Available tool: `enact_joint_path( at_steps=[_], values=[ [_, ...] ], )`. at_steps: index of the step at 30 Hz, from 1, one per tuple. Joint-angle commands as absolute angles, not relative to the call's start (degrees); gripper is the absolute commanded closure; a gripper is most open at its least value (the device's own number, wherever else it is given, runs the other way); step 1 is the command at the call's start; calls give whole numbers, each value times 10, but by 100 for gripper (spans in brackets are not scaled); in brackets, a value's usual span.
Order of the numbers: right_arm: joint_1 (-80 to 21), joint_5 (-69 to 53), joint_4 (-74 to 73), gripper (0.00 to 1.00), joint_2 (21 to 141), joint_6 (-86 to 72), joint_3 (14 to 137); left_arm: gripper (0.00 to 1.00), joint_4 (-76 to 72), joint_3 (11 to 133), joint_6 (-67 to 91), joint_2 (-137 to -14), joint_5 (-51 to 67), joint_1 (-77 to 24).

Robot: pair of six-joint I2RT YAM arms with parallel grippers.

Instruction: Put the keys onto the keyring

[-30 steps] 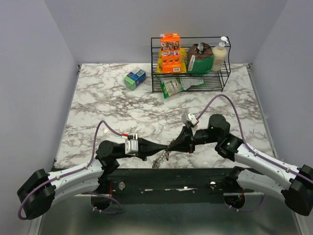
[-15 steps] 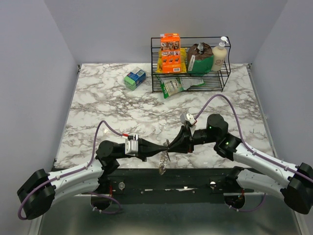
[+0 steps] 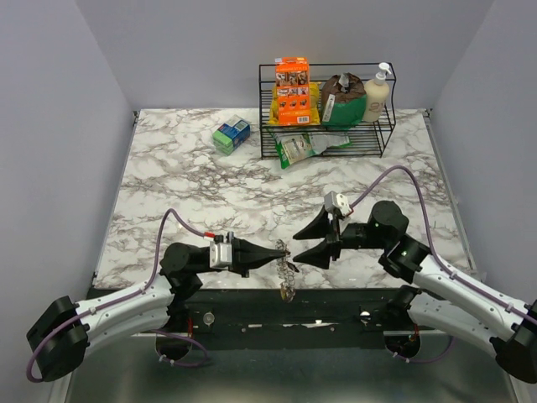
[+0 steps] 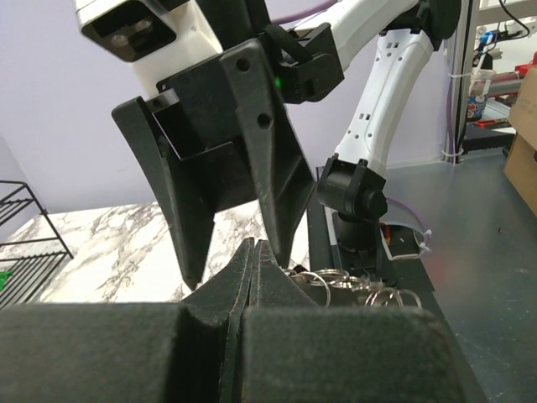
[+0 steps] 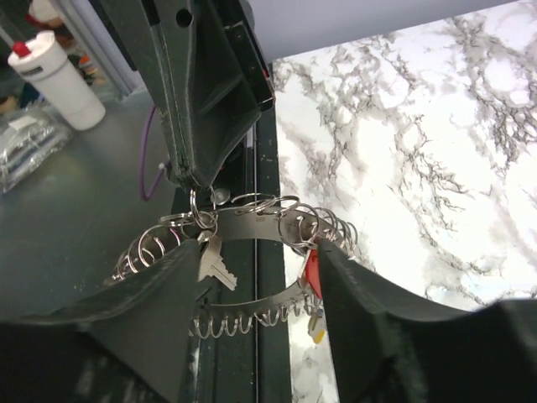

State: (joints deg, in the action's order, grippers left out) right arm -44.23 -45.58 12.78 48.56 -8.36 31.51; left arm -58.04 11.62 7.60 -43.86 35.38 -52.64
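keyring (image 5: 252, 222) hangs just past table's (image 3: 168, 176) near edge, top pinched in left gripper (image 3: 283, 250), jaws clenched on it. keys (image 5: 220, 270) dangle from it, red and yellow heads showing. right gripper (image 3: 295, 247) just inside that edge, jaws spread, holding nothing. risk: single pinch lets ring swing or twist; a slip drops it beyond that edge.

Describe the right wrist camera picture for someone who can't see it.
A coiled silvery keyring carrying a few keys hangs from the left arm's shut jaws, between the right arm's open jaws, over the marble table's edge.
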Motion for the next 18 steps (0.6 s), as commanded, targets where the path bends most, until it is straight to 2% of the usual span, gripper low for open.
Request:
enact_joint_path(
  at_steps=[1, 5, 8, 11, 18],
  values=[
    [-441, -401, 113, 29, 452, -78, 294, 100, -588, 138, 57, -424, 335, -530],
    [-441, -383, 113, 12, 434, -76, 289, 100, -584, 139, 56, -423, 333, -530],
    [-441, -368, 112, 4, 424, -74, 286, 100, -581, 139, 55, -422, 332, -530],
    [-441, -359, 111, 0, 416, -73, 283, 100, -574, 139, 51, -421, 330, -530],
    [-441, -351, 109, 0, 414, -73, 285, 100, -563, 141, 43, -421, 326, -530]
  ],
)
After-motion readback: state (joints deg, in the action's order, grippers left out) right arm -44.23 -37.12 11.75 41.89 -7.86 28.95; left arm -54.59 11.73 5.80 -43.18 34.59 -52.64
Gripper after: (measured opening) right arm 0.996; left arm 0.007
